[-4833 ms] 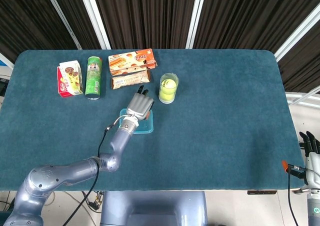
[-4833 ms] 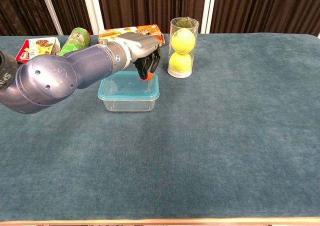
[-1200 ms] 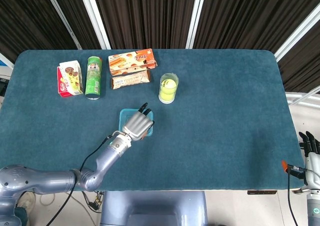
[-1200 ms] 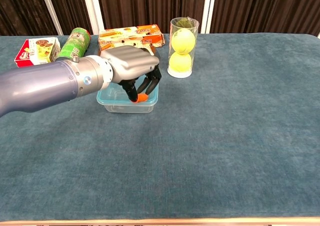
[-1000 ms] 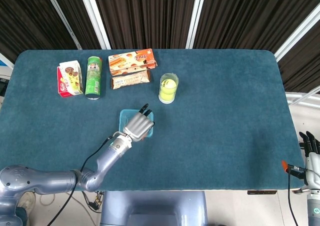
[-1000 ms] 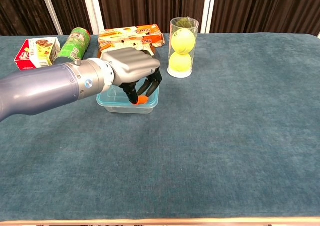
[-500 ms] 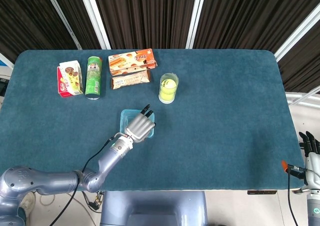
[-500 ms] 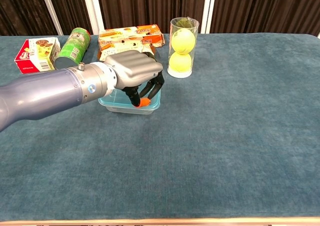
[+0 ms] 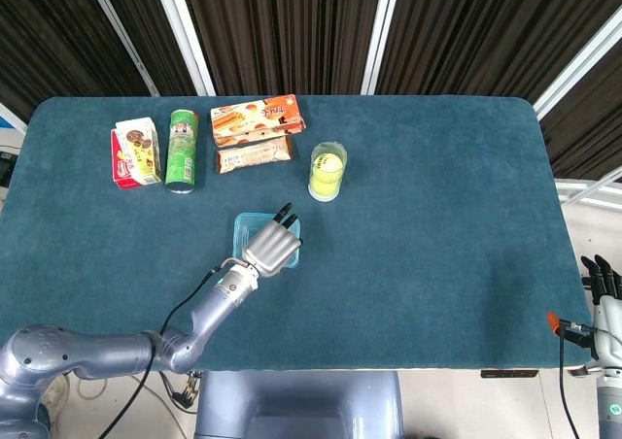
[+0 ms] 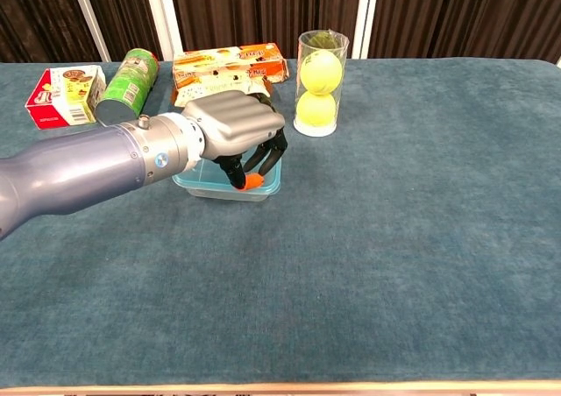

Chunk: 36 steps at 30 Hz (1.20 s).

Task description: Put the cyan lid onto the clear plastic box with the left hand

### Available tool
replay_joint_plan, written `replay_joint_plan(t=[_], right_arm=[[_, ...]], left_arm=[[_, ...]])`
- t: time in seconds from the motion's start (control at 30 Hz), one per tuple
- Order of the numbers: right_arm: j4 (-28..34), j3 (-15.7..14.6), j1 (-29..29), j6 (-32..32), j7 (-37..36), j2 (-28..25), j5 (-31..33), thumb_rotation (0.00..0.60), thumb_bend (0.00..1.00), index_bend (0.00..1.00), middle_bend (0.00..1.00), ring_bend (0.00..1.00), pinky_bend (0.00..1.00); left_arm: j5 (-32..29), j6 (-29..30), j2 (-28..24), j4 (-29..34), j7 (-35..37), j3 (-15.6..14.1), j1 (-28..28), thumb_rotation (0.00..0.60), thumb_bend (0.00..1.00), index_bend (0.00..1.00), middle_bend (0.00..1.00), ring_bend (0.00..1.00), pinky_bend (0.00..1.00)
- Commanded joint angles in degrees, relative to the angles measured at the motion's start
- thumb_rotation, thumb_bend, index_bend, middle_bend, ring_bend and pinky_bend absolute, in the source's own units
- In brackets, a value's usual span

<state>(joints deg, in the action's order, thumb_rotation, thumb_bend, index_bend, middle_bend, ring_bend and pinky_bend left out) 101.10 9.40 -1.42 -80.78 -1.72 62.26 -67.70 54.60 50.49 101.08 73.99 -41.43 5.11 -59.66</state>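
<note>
no legible text on any packaging

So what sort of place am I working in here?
Likely a lab or demo booth: a teal cloth-covered table, dark pleated curtains behind it, and staged items such as a tube of tennis balls.

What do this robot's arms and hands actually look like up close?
The left arm is a smooth, rounded blue-grey metallic tube with a lighter silver wrist ring. Its left hand has a silver-grey back, dark fingers and an orange-tipped thumb. A thin black cable loops alongside. The right hand shows dark fingers and an orange-tipped thumb.
</note>
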Motion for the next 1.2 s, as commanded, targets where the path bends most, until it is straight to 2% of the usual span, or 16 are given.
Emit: replay_joint_plan(t=[0.03, 0.33, 0.57, 0.67, 0.77, 0.83, 0.93, 1.03, 1.2], right_arm=[[0.00, 0.02, -0.01, -0.02, 0.01, 0.01, 0.02, 0.600, 0.29, 0.10, 0.00, 0.00, 0.00], [-0.14, 0.05, -0.01, -0.14, 0.05, 0.03, -0.06, 0.600, 0.29, 0.10, 0.00, 0.00, 0.00], [-0.33, 0.00, -0.01, -0.48, 0.38, 0.24, -0.39, 0.600, 0.29, 0.10, 0.00, 0.00, 0.00], [-0.33, -0.11, 0.01, -0.46, 0.37, 0.29, -0.54, 0.600, 0.29, 0.10, 0.00, 0.00, 0.00], [-0.42, -0.13, 0.01, -0.60, 0.61, 0.34, -0.65, 0.600, 0.29, 0.10, 0.00, 0.00, 0.00], [-0.54, -0.12, 0.01, -0.84, 0.96, 0.43, -0.76, 0.600, 0.29, 0.10, 0.00, 0.00, 0.00], [-0.67, -0.11, 0.00, -1.26, 1.52, 0.56, -1.05, 0.600, 0.29, 0.10, 0.00, 0.00, 0.00], [-0.99, -0.37, 0.01, -1.44, 1.95, 0.74, -1.54, 0.600, 0.29, 0.10, 0.00, 0.00, 0.00], [-1.76, -0.70, -0.04, -2.04, 2.30, 0.87, -3.08, 0.600, 0.29, 0.10, 0.00, 0.00, 0.00]], left_arm=[[0.19, -0.09, 0.16, -0.29, 0.04, -0.01, 0.10, 0.600, 0.50, 0.65, 0.60, 0.14, 0.03], [1.17, 0.85, -0.11, 0.01, 0.32, 0.88, 0.47, 0.600, 0.50, 0.65, 0.60, 0.14, 0.03], [2.73, 4.39, -4.41, 7.01, 1.39, 4.22, 0.79, 0.600, 0.50, 0.64, 0.59, 0.14, 0.03], [2.93, 6.16, -7.28, 11.44, 1.33, 5.20, 1.47, 0.600, 0.48, 0.53, 0.54, 0.13, 0.03], [2.08, 7.36, -10.60, 16.02, 0.10, 5.13, 2.44, 0.600, 0.42, 0.36, 0.39, 0.10, 0.05], [0.67, 9.29, -12.97, 19.50, -2.16, 4.55, 3.56, 0.600, 0.34, 0.27, 0.28, 0.08, 0.09], [-1.91, 14.57, -16.43, 26.55, -5.63, 3.54, 6.29, 0.600, 0.28, 0.22, 0.15, 0.02, 0.10], [-1.14, 21.42, -20.22, 33.19, -4.94, 1.93, 10.94, 0.600, 0.27, 0.17, 0.08, 0.00, 0.11], [4.49, 31.26, -27.07, 39.61, 1.04, -4.73, 21.29, 0.600, 0.27, 0.14, 0.04, 0.00, 0.13]])
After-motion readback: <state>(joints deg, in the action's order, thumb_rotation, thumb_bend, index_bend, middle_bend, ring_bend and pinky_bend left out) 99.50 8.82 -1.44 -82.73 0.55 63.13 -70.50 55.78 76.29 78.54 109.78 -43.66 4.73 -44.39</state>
